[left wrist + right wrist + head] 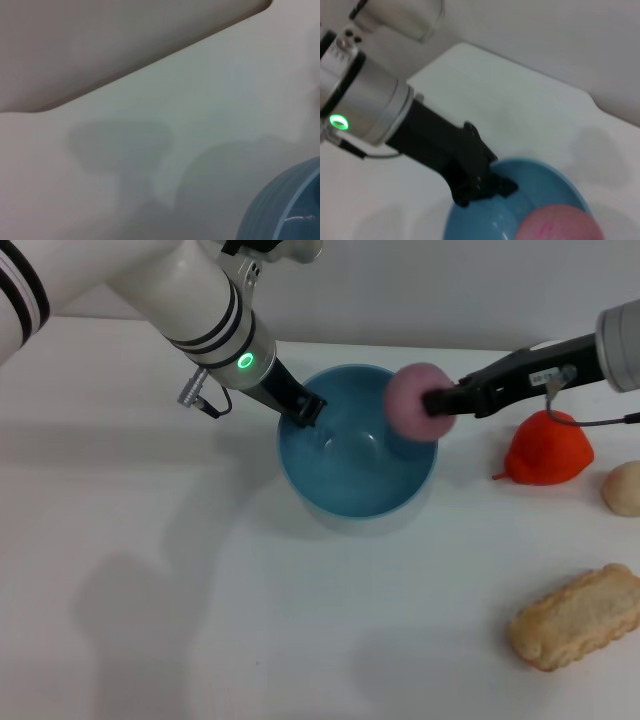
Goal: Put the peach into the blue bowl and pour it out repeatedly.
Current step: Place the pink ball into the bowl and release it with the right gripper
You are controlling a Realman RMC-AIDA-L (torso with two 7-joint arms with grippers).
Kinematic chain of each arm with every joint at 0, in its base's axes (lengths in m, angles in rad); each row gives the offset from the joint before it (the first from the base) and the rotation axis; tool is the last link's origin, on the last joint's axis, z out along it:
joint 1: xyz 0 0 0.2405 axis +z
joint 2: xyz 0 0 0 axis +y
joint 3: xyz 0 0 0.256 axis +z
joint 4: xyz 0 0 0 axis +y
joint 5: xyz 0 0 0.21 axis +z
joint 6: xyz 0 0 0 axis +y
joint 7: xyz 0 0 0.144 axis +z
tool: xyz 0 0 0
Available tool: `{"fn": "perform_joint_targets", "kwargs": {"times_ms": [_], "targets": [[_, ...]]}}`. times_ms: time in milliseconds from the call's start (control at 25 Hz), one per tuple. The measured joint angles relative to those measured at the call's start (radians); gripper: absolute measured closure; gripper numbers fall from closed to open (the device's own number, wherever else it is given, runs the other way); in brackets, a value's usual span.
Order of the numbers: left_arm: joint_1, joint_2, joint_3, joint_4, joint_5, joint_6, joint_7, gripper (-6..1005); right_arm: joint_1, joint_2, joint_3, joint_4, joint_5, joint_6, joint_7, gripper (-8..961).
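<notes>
One small matte pink roundish peach [415, 400] hangs over the right side of the round, smooth, light-blue plastic bowl [340, 495], at about two o'clock on its rim in the head view, clear of the bowl's floor and gripped from the right by the black right gripper [437, 402], whose jaws are starting to open. In the right wrist view the peach [560, 224] shows as a pink dome above the bowl [550, 180], whose inside holds nothing else that can be seen. The bowl stands upright on the white table [150, 570], near the middle of the head view. At about ten o'clock on the bowl's rim the black left gripper [305, 408] has its jaws clamped on the wall of the bowl, one finger inside and one outside; the right wrist view shows the same gripper [492, 182] biting the rim. Its silver-and-white arm with a lit green ring [245, 361] slants in from eleven o'clock. The left wrist view shows only a blurred curve of the bowl's ribbed outer wall [280, 210] and bare table with shadows. Out at three o'clock from the bowl, well apart from it, lies a larger red-orange pointed fruit [548, 448], and just beside that, at the edge of view, a pale beige round lump [624, 488]. At about four o'clock, near the corner, lies a tan oblong piece of bread [578, 616].
</notes>
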Motion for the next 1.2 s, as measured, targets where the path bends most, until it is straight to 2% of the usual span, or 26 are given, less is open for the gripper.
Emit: {"fn": "perform_joint_targets", "kwargs": {"times_ms": [240, 440, 640, 680, 800, 920, 1040, 1200], "targets": [[0.006, 0.003, 0.000, -0.004, -0.021, -0.010, 0.000, 1000, 0.007, 0.000, -0.022, 0.057, 0.096, 0.045, -0.082, 723], [0.007, 0.002, 0.000, -0.004, -0.021, -0.012, 0.000, 1000, 0.015, -0.001, -0.029, 0.084, 0.099, 0.062, -0.087, 496], [0.017, 0.004, 0.000, -0.005, -0.021, -0.021, 0.000, 1000, -0.007, -0.002, -0.022, 0.078, 0.106, 0.066, -0.099, 320], [0.018, 0.004, 0.000, -0.005, -0.021, -0.023, 0.000, 1000, -0.034, -0.002, -0.015, 0.048, 0.123, 0.074, -0.105, 285], [0.022, 0.006, 0.000, -0.005, -0.021, -0.033, 0.000, 1000, -0.076, -0.002, -0.013, 0.001, 0.139, 0.102, -0.120, 275], [0.025, 0.007, 0.002, -0.005, -0.020, -0.058, 0.006, 1000, -0.160, 0.002, -0.016, -0.050, 0.154, 0.200, -0.181, 266], [0.026, 0.008, 0.016, -0.005, -0.017, -0.102, 0.016, 1001, -0.239, 0.004, -0.005, -0.032, 0.223, 0.281, -0.296, 256], [0.008, 0.002, 0.084, -0.001, -0.016, -0.184, 0.060, 1000, -0.344, 0.003, 0.019, 0.046, 0.423, 0.338, -0.484, 249]]}}
